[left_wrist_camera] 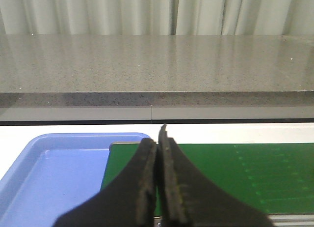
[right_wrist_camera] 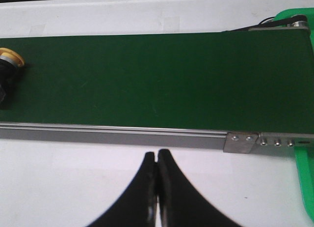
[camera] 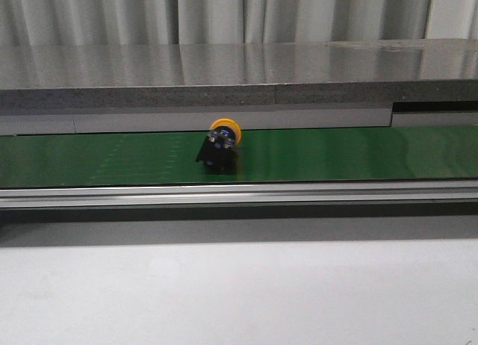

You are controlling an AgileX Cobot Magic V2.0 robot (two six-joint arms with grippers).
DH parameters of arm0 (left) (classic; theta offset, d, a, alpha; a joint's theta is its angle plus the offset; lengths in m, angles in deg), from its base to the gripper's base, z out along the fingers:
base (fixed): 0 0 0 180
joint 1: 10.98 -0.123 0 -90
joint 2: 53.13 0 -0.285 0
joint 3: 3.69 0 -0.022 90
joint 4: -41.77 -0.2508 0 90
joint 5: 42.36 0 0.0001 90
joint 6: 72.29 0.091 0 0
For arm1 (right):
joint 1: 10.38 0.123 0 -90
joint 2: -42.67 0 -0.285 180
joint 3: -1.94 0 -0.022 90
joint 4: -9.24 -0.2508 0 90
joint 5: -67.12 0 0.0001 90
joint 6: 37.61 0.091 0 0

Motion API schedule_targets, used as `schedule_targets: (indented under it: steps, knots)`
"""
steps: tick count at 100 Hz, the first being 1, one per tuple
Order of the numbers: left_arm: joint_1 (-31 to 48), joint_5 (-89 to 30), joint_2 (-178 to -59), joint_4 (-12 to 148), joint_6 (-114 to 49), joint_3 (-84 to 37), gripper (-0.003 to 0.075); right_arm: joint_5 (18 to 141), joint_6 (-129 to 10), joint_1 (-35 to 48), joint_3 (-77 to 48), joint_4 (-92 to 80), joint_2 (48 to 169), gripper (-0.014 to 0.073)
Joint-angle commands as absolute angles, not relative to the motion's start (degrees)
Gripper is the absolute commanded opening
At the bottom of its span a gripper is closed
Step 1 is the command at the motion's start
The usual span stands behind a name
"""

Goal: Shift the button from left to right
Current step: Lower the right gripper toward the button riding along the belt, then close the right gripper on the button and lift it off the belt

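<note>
Waiting on push-button switch [camera: 219, 146] mid conveyor belt [camera: 358, 154]; both end effectors closed, empty; I'd open right [right_wrist_camera: 157, 160] w/ next reach.

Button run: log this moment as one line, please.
button: lying on green belt, unheld | left end effector: shut, empty, near blue tray | right end effector: shut, empty

Front view low and level across the green belt [camera: 336, 154], right wrist view looking down over it, left wrist view looking nearly level across its end
</note>
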State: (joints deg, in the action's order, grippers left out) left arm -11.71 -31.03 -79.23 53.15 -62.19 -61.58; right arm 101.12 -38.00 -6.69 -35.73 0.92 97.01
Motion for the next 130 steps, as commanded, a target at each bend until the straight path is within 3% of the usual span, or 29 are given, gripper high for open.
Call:
schedule_targets:
  steps: [1,8,22,31,60,130]
  knots:
    - [-11.25,-35.89,-79.58,53.82,-62.13,-60.01,-0.002,97.02,-38.08,-6.68,-33.65,0.63,97.15,0.0055]
    - [-11.25,-35.89,-79.58,53.82,-62.13,-60.01,-0.002,96.98,-38.08,-6.68,-33.65,0.63,97.15,0.0189]
    - [-11.25,-35.89,-79.58,53.82,-62.13,-60.01,-0.002,96.57,-38.08,-6.68,-33.65,0.63,97.15,0.0536]
    - [-11.25,-35.89,-79.58,53.82,-62.13,-60.01,-0.002,96.05,-38.08,-6.68,-33.65,-0.71,97.15,0.0646]
    - [-11.25,-35.89,-79.58,53.82,-62.13,-60.01,-0.002,96.99,-38.08,-6.68,-32.08,-2.63,100.09,0.0656]
    - [-11.25,-35.89,-79.58,53.82,-62.13,-60.01,-0.002,96.17,-39.08,5.02,-12.46,-3.95,133.98,0.0655]
